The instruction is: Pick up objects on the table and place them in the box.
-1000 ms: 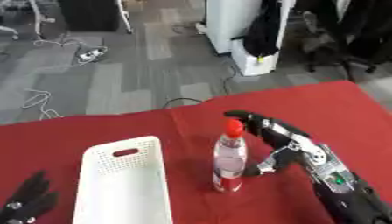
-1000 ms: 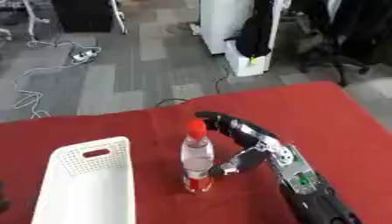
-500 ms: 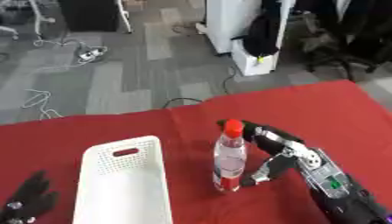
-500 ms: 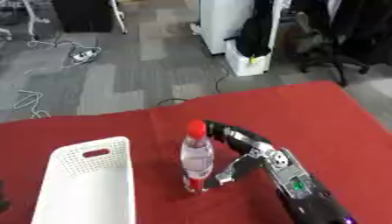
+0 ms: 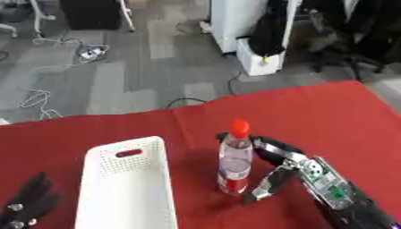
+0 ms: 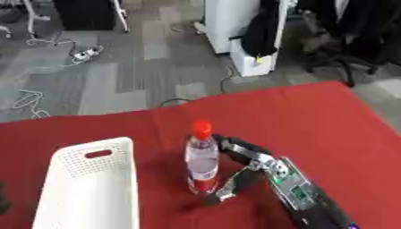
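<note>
- Bottle (image 5: 234, 163): clear plastic, red cap, red label band near the base. It stands upright on the red table (image 5: 313, 112), just to the right of the box.
- Right hand (image 5: 283, 167): it enters from the lower right and sits at the bottle's right side. The fingers (image 5: 266, 144) are spread and only slightly curved; they reach toward the bottle's upper body from behind and to the right. The thumb (image 5: 262, 190) points down toward the bottle's base. The bottle stands in the gap between fingers and thumb. The hand is open; no closed hold on the bottle shows, and whether the fingertips touch it cannot be told.
- Box (image 5: 125, 188): a white perforated basket with a handle slot at its far end. It lies on the far side of the bottle from the fingers, near it but apart.
- Left hand (image 5: 27, 205): it rests at the lower left corner, fingers straight and pointing up, holding nothing, well apart from the bottle.
</note>
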